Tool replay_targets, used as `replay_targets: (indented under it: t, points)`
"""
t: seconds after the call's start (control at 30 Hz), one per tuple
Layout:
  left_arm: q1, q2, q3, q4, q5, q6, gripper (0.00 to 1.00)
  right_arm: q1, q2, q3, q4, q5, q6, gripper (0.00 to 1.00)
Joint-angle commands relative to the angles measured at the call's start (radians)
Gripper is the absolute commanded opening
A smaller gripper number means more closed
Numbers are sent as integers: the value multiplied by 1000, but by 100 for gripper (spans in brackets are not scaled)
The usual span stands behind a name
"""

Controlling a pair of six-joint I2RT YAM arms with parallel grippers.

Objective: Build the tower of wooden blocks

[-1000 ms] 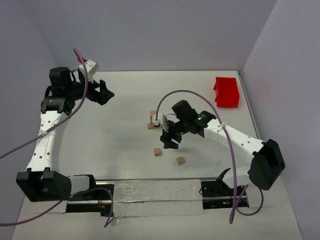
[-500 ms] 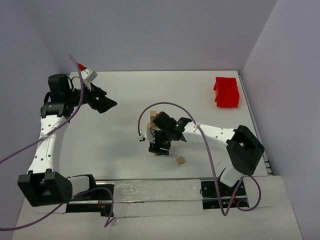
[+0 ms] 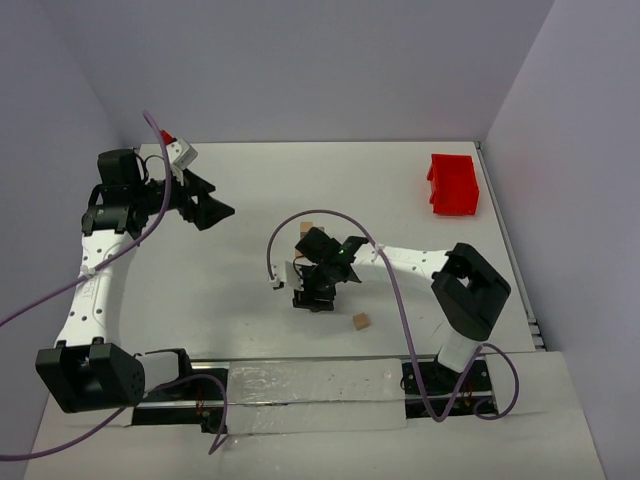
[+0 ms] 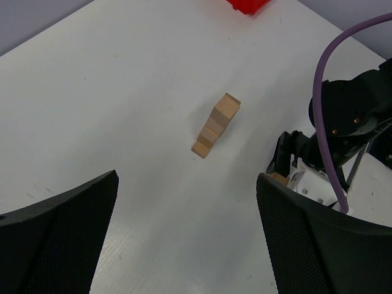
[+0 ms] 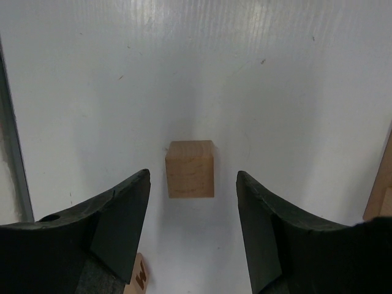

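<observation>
Straddling one wood block on the bench, right tool is spread wide, clear of both its sides; left tool wide too, well apart; tower sits mid-bench near the right tool.

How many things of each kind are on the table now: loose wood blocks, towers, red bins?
Loose wood blocks: 2
Tower: 1
Red bin: 1
Total: 4
</observation>
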Motion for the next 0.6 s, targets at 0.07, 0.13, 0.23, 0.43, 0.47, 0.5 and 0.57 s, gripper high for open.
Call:
replay_targets:
  t: [0.07,0.13,0.23,0.43,0.47,0.5,0.57]
  points:
    - [4,7,33,7,44,24,99,13,29,37,13,-3,-19,61]
    - [4,8,34,7,42,23,99,12,36,37,16,-3,-20,57]
    - [4,13,39,4,38,27,99,12,48,38,11,-2,-26,54]
    - [4,17,43,9,39,22,99,12,41,30,4,5,-27,37]
    - [4,19,42,10,38,23,99,12,34,29,1,9,-25,33]
    - [3,19,42,10,37,25,99,9,20,29,-4,13,-25,28]
    - [4,21,42,9,37,26,99,1,-12,33,-26,11,-22,17]
